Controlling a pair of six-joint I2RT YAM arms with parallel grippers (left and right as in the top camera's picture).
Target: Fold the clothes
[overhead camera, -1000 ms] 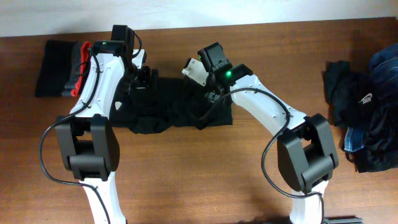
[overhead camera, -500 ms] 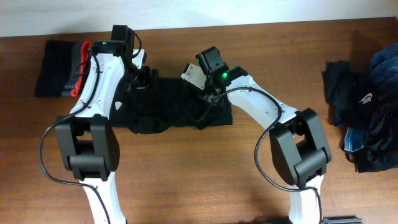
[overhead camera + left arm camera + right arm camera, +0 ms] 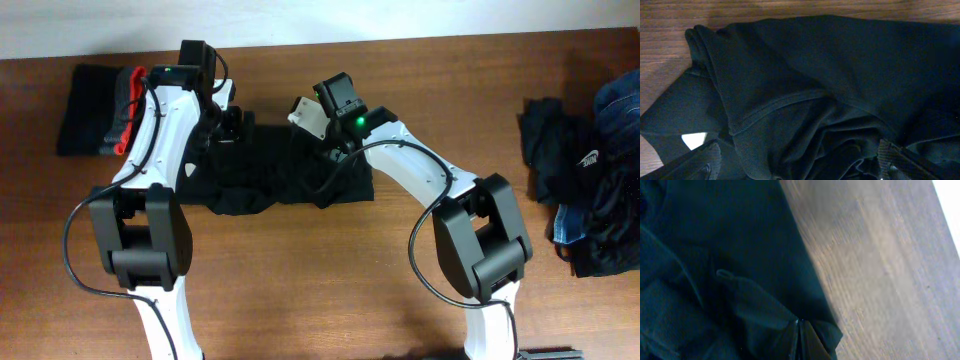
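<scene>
The clothes at hand are a large black shirt [image 3: 285, 170], lying crumpled on the wooden table [image 3: 330, 290] between both arms. My left gripper [image 3: 228, 126] hovers over its left end. In the left wrist view this gripper [image 3: 800, 167] is open, its fingertips [image 3: 711, 159] wide apart above bunched black shirt [image 3: 805, 75] folds, with a small white patch [image 3: 694, 140] showing. My right gripper [image 3: 308, 126] is at the shirt's far edge. In the right wrist view it [image 3: 800, 332] is shut, empty above the shirt [image 3: 715, 280] edge beside bare wood.
A folded stack of black and grey-red garments [image 3: 98, 96] lies at the far left. A heap of black and blue clothes [image 3: 590, 170] sits at the right edge. Bare table [image 3: 880, 280] lies beyond the shirt's far edge.
My right gripper has closed empty above the shirt's edge and shifted slightly left. The left arm has stayed where it was, still open.
</scene>
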